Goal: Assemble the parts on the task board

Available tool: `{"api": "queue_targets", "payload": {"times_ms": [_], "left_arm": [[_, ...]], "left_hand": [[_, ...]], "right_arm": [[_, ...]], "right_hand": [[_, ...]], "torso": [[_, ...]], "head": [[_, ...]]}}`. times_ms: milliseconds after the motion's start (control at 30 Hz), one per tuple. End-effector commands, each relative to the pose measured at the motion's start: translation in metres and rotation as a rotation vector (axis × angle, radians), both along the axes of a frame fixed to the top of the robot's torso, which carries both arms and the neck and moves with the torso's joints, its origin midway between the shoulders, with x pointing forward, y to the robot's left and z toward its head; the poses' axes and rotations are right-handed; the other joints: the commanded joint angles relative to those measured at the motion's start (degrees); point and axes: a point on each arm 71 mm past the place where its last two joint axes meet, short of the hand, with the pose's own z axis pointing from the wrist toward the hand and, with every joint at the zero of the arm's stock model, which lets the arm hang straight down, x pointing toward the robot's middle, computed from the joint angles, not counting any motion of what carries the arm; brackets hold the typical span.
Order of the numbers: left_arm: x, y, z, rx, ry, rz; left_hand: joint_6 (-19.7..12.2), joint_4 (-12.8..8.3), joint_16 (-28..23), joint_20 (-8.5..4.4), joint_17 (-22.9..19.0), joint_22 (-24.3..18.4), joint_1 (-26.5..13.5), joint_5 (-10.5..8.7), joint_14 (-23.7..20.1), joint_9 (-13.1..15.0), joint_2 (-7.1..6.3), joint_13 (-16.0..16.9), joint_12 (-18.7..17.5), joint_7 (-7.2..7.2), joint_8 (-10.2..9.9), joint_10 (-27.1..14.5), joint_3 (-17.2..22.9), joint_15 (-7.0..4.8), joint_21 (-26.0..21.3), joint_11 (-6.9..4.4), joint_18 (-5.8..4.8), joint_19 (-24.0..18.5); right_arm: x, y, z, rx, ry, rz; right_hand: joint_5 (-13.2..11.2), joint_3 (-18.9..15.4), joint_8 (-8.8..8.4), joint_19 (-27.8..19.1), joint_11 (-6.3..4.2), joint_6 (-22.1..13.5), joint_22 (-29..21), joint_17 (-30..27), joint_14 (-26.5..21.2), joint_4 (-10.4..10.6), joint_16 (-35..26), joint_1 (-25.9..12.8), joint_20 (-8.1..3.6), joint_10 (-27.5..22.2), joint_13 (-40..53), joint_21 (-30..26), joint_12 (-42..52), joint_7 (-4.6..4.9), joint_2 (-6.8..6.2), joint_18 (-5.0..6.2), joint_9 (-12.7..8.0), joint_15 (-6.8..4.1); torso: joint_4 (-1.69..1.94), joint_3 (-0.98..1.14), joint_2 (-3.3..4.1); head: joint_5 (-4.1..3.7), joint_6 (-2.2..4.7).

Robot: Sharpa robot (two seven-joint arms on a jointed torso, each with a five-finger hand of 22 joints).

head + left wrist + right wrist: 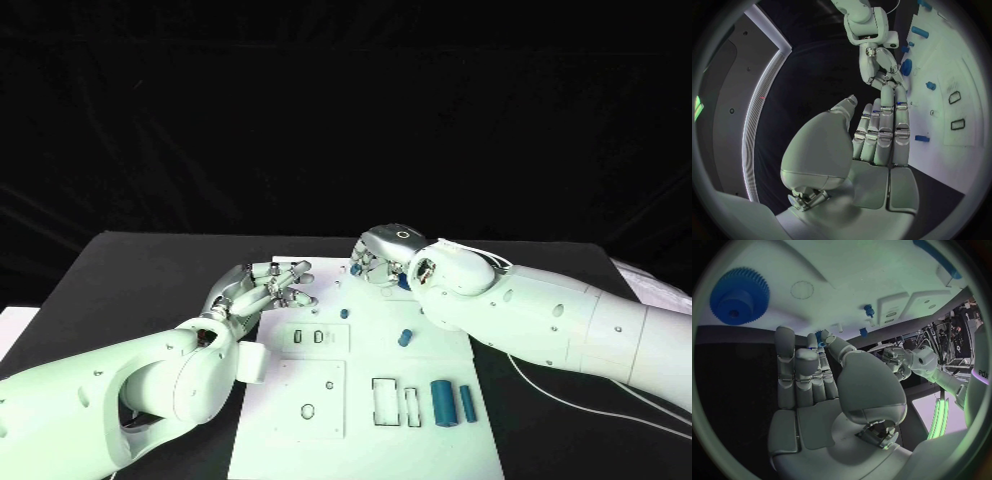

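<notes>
Nearest me in the head view, two blue cylinders (451, 402) stand side by side on the near part of the task board (368, 440), just beside a pair of narrow rectangular slots (397, 402).

From my left hand (264, 290) outward: it sits at the board's left edge with its fingers (886, 130) held straight and close together, gripping nothing that I can see. A small blue part (922, 138) lies on the board just beside those fingers. Further across the board, a short blue peg (343, 313) stands between my two hands, and a tilted blue piece (405, 337) lies nearer me than the right hand.

My right hand (381, 262) hangs over the far end of the board, fingers bent and curled toward the thumb, with a small blue part between them and it in the right wrist view. A blue gear (740, 293) sits on the board just beyond its fingertips.
</notes>
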Motion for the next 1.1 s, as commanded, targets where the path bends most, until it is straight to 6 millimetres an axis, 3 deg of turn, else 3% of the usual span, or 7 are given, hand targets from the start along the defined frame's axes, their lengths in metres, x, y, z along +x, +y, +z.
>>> {"api": "queue_targets", "payload": {"times_ms": [33, 467, 900, 1100], "left_arm": [[0.000, -0.001, 0.002, -0.011, -0.008, -0.020], [0.001, -0.001, 0.003, -0.011, -0.010, -0.020], [0.000, -0.003, 0.003, -0.013, -0.009, -0.026], [0.001, -0.003, 0.003, -0.012, -0.008, -0.026]], "left_hand": [[0.1, -0.4, 0.3, -0.10, 0.1, 0.1, 0.4, -0.01, -0.5, 0.1, -0.06, 0.0, -0.2, 0.22, -0.4, -0.1, 0.0, 0.04, 0.1, 0.19, 0.91, 0.2], [0.1, -0.4, 0.3, -0.10, 0.1, 0.1, 0.4, -0.01, -0.5, 0.1, -0.06, 0.0, -0.2, 0.22, -0.4, -0.1, 0.0, 0.04, 0.1, 0.19, 0.91, 0.2], [0.1, -0.5, 0.4, -0.10, 0.2, 0.1, 0.4, -0.01, -0.6, 0.1, -0.07, 0.0, -0.2, 0.22, -0.4, -0.1, 0.0, 0.05, 0.1, 0.19, 0.90, 0.2], [0.1, -0.5, 0.4, -0.10, 0.2, 0.1, 0.4, -0.01, -0.6, 0.1, -0.07, 0.0, -0.2, 0.22, -0.4, -0.1, 0.0, 0.05, 0.1, 0.19, 0.90, 0.2]], "right_arm": [[0.004, 0.003, 0.001, 0.016, -0.019, -0.025], [0.008, 0.013, 0.001, 0.022, -0.043, -0.033], [0.013, 0.021, -0.005, -0.004, -0.019, -0.035], [0.013, 0.023, -0.006, -0.010, -0.012, -0.030]], "right_hand": [[-0.2, 1.2, 0.32, -0.3, 0.10, 0.6, 0.1, 0.1, 0.9, 0.8, 0.3, 0.1, -0.13, 0.0, -0.1, 0.4, -0.4, -0.16, -0.07, 0.11, 1.4, -0.37], [-0.3, 1.3, 0.20, -0.4, 0.19, 0.4, 0.2, 0.1, 0.8, 1.0, 0.4, 0.0, -0.07, -0.2, -0.1, 0.5, -0.5, -0.04, -0.35, 0.10, 1.5, -0.29], [-0.4, 1.4, 0.13, -0.6, 0.25, 0.3, 0.1, 0.0, 0.8, 1.2, 0.3, -0.1, -0.03, -0.3, -0.1, 0.5, -0.6, 0.02, -0.53, 0.12, 1.5, -0.24], [-0.4, 1.5, 0.05, -0.7, 0.30, 0.2, 0.0, -0.1, 0.7, 1.3, 0.3, -0.2, 0.01, -0.4, -0.2, 0.6, -0.7, 0.07, -0.65, 0.14, 1.5, -0.20]], "torso": [[0.12, 0.02, 0.05], [-0.04, 0.04, 0.14], [0.14, -0.01, 0.25], [-0.04, -0.02, 0.19]], "head": [[0.19, -0.02], [0.39, 0.00], [0.48, -0.12], [0.68, -0.20]]}}
